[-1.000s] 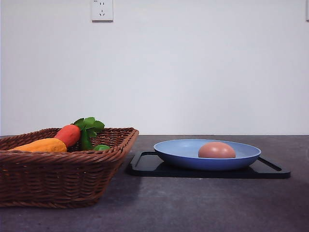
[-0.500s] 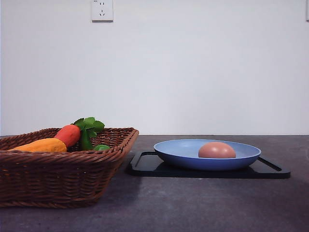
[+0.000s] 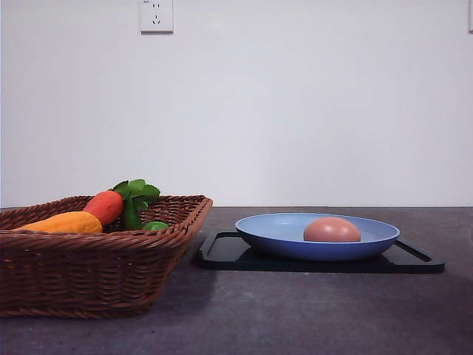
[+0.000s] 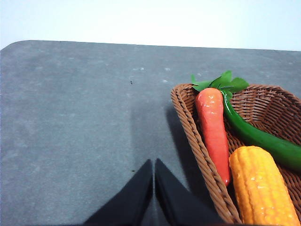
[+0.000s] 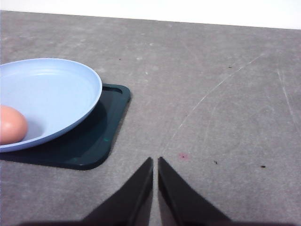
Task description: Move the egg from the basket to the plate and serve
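**A:** Where does your egg (image 3: 332,230) sit now?

**B:** In the plate (image 3: 281,235), toward its right side in the front view, and the plate rests on the black tray (image 3: 222,254). Seen from your right hand (image 5: 155,165), plate and tray lie ahead and off to one side, well apart from the fingertips. That hand has its fingers pressed together, holding nothing, above bare worktop (image 5: 225,94).

**A:** And the left hand (image 4: 154,167)?

**B:** Closed to a slit as well, empty, with the basket (image 4: 193,136) just beside it. The carrot (image 4: 214,127), the corn (image 4: 261,188) and a green vegetable (image 4: 258,139) lie in the basket.

**A:** What could go wrong for you from here?

**B:** I judge the transfer done; serving remains. The egg is smooth and round and lies loose in a shallow plate, so if you lift or slide the tray unevenly, it could roll to the rim and off. If you pinch the plate's rim instead, you may tip it on the tray.

**A:** Anything changed since a second ago?

**B:** Nothing visible in the front view. Egg, plate, tray and basket lie exactly as they did.
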